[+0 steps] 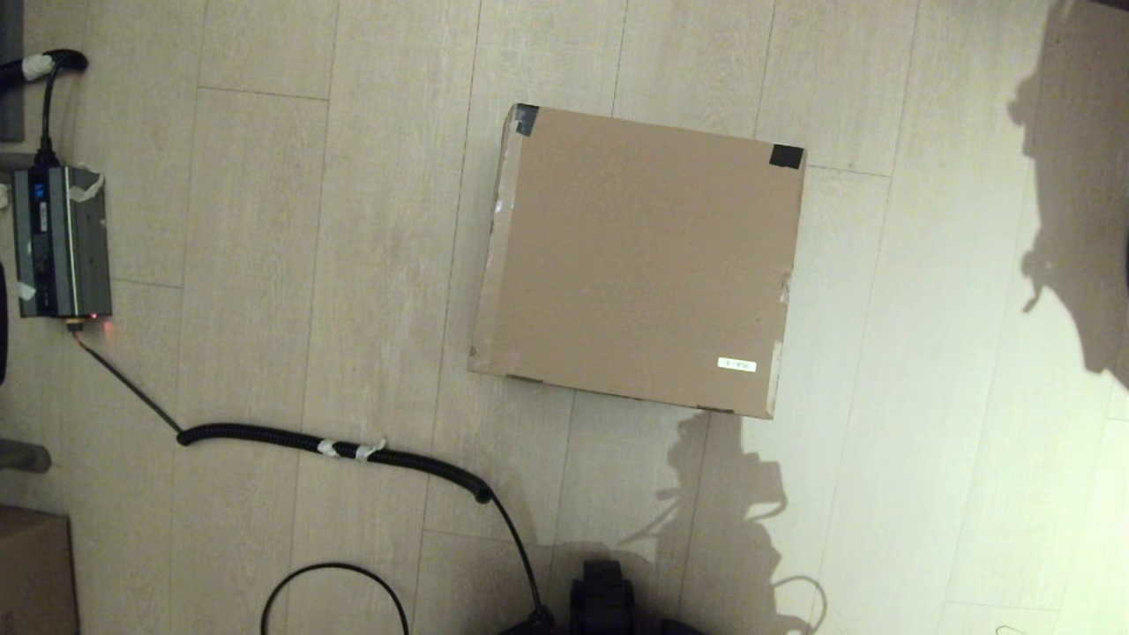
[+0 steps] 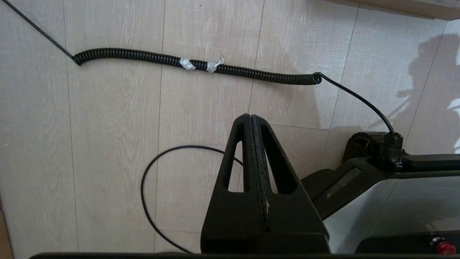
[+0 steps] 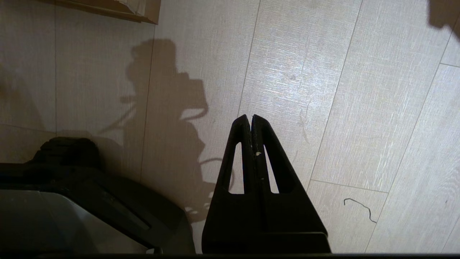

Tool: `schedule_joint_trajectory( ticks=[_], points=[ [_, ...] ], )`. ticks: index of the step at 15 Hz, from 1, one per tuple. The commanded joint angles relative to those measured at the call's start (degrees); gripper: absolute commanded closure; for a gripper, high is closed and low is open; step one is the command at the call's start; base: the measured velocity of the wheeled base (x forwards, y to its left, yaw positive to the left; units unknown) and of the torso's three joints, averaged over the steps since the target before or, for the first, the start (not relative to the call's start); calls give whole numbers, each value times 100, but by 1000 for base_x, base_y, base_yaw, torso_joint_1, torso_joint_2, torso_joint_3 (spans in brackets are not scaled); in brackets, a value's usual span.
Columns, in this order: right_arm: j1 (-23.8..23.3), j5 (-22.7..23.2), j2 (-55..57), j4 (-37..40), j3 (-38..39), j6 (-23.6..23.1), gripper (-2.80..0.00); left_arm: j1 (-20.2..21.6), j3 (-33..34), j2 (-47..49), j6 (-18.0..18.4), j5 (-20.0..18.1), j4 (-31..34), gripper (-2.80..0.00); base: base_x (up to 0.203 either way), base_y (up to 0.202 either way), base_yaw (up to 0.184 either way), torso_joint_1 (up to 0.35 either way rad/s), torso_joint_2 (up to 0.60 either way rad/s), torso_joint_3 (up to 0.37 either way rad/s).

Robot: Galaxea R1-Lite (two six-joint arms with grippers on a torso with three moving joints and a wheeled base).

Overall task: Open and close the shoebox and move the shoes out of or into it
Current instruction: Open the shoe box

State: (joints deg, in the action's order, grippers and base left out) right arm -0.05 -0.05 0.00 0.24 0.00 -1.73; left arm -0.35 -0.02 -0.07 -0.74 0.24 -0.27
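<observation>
**mika_r:** On the floor, roughly mid-way between the robot and the far edge of what the head camera sees, sits the shoebox (image 1: 639, 260), lid flat down. Black tape on the two far corners, little white label near the near-right corner. Looks like nothing's been started, right?

**torq77:** Yeah, I'd call it zero progress. Lid's closed, no flap lifted, and the shoes aren't visible anywhere on the floor, so my guess is they're inside. Can't confirm with the box sealed up like that.

**mika_r:** Where are the arms?

**torq77:** Both tucked back at the robot's base, well apart from the box. The left gripper (image 2: 250, 117) has its fingers pressed together, holding nothing, hanging over bare floor (image 2: 107, 144) near the coiled black cable (image 2: 197, 66). The right gripper (image 3: 250, 118) is the same deal: fingers pinched closed, empty, with just the near corner of the box peeking in at the edge of its wrist view.

**mika_r:** So what's left?

**torq77:** Basically everything. Reach out, get the lid up, shift the shoes, close it again. There's also a grey power unit (image 1: 62, 242) off by the left edge and a plain carton (image 1: 35, 569) at the near-left corner, neither in the way.
</observation>
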Motion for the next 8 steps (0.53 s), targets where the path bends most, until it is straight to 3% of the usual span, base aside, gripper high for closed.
schedule_joint_trajectory(
  ticks=[1, 5, 8],
  points=[
    [5, 7, 9, -3, 0, -18, 0, 0, 2, 3, 5, -2, -3, 0, 0, 0, 0, 0, 0, 0],
    [2, 60, 9, 0, 0, -181, 0, 0, -17, 4, 55, -19, 32, 0, 0, 0, 0, 0, 0, 0],
    [5, 383, 9, 2, 0, -996, 0, 0, -33, -1, 92, -24, 83, 0, 0, 0, 0, 0, 0, 0]
  ],
)
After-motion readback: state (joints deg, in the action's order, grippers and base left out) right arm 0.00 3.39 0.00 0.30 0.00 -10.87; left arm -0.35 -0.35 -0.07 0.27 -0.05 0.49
